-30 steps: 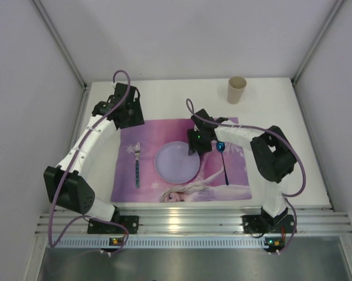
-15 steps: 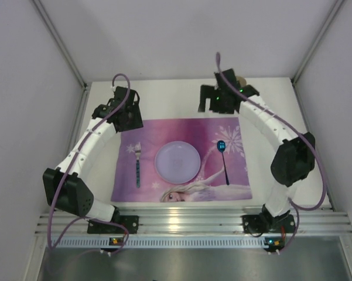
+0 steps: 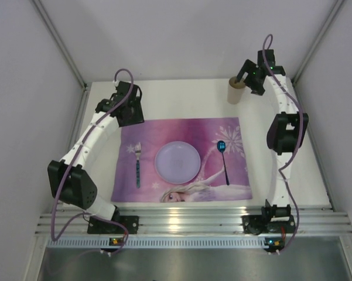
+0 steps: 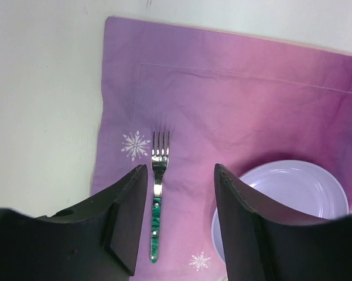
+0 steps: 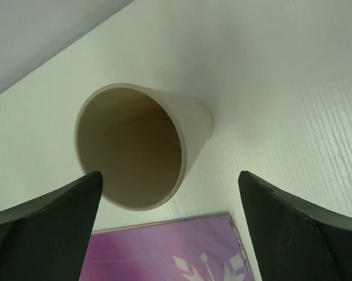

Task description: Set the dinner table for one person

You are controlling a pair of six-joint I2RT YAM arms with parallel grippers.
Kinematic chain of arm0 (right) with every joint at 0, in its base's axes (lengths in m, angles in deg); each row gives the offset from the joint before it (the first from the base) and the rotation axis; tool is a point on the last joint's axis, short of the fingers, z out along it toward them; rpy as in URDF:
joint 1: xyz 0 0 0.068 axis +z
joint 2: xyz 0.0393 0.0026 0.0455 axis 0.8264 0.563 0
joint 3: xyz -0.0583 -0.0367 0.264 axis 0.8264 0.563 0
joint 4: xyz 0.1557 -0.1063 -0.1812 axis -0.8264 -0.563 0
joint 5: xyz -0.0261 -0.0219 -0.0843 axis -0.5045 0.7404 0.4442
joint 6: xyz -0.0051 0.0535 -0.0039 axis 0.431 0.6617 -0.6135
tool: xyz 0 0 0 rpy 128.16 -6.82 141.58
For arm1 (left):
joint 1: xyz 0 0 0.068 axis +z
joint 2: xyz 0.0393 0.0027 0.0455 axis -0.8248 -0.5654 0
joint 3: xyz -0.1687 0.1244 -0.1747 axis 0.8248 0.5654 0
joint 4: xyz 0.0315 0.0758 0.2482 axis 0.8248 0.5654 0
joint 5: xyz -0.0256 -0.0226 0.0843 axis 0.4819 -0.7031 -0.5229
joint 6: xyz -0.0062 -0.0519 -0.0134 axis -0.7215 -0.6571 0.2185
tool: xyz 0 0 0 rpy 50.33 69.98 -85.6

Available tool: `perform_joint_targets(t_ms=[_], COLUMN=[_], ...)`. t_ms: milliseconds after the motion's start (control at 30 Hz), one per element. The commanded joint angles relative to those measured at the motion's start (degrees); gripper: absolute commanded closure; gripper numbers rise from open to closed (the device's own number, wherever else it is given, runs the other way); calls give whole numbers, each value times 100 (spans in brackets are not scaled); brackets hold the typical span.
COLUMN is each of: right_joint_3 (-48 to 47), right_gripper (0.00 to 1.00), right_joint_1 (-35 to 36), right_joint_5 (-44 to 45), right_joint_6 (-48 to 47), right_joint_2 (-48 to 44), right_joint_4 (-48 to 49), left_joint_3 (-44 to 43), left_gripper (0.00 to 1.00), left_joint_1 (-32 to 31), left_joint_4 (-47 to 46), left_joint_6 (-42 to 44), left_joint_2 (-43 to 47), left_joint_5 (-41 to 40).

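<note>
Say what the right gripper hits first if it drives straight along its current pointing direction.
Most likely the beige cup: it stands just ahead, framed between the spread fingers of the open right gripper. How close it is remains unclear.

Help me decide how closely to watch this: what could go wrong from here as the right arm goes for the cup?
The cup stands upright and narrow. The open right gripper hangs over it, and in the wrist view the cup sits nearer one finger, which might clip the rim and tip it. If the cup is carried to the placemat, it could land on the spoon lying at the mat's right side and wobble.
</note>
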Motion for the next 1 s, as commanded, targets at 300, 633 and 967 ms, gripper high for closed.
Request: perform_joint_targets(t_ms=[300,633,967], right_joint_3=[-253,-253,-113], right_gripper=[65,100,100], right_joint_1=[-11,-55,550], right_joint_5=[294,461,575], right_joint_6=[389,81,-762], right_joint_2=[403,245,-1046], right_joint_4=[15,-81,-1064], left_joint_3=[-831,-954,-700], left_gripper=[46,46,47], left_joint_1=[78,104,104], left_joint_4=[55,55,-130], left_joint_6=[225,261,111], left_joint_2=[-666,-860,-694], left_joint_5=[-121,2,283])
